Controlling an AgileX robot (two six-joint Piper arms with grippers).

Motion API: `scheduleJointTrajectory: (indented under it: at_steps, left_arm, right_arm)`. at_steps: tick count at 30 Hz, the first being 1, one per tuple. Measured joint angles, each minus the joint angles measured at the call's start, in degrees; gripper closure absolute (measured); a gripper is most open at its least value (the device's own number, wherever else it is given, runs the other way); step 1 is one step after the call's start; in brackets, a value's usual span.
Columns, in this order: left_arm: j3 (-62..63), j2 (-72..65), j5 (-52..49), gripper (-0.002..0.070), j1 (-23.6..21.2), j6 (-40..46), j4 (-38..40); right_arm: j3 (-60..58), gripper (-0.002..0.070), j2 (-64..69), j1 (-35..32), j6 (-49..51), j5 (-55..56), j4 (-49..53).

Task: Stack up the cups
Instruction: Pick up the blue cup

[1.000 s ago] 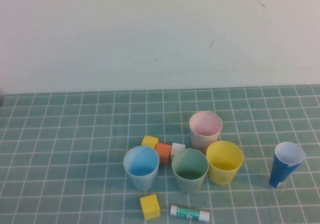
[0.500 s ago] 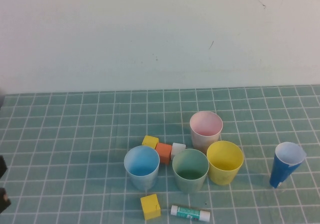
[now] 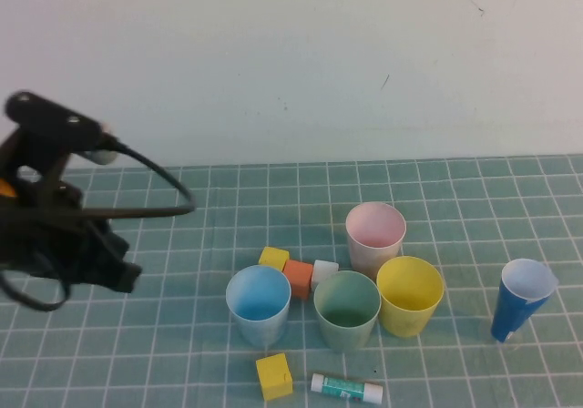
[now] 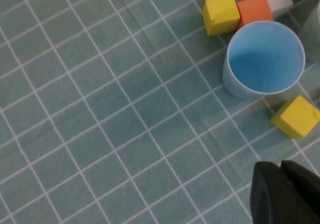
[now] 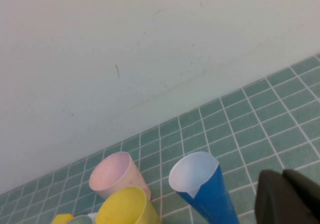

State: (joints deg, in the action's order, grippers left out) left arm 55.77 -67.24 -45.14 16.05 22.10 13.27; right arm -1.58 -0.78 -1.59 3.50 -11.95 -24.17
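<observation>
The cups stand upright and unstacked in a cluster at the middle of the bench, and none is held by either of our hands. Our left hand (image 3: pixel 114 276) hangs over the left side of the bench with its fingers pressed together and empty; our right hand (image 5: pixel 290 196) is out of the high view, fingers likewise closed on nothing, near the dark blue cup (image 3: pixel 521 299) at the far right. From the left hand rightward, the light blue cup (image 3: pixel 258 303) comes first, then the pale green cup (image 3: pixel 346 310), the yellow cup (image 3: pixel 409 295) and, farther back, the pink cup (image 3: pixel 374 237). Every mouth faces up, so we judge the left hand nearer to start, though it must spread first.
</observation>
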Motion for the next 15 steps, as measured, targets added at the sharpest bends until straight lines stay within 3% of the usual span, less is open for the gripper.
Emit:
scheduleJointTrajectory:
  at_steps: [4,10,12,15]
  left_arm:
    - [4.9,-9.9,-0.5,0.0677,6.6,-8.4,-7.0]
    - [15.6,-23.7,-6.1,0.0666,11.3,-12.4,-9.4]
    - [18.9,-27.8,-8.1,0.0627,11.4,-13.5,-9.5]
    - [22.9,-33.6,-10.0,0.0511,11.8,-15.8,-9.6]
  right_arm:
    - [0.0,0.0679,0.0,0.0,0.0,-0.4,0.0]
    - [0.0,0.0679,0.0,0.0,0.0,-1.0,0.0]
    - [0.0,0.0679,0.0,0.0,0.0,-1.2,0.0]
    - [0.0,0.0679,0.0,0.0,0.0,-1.5,0.0]
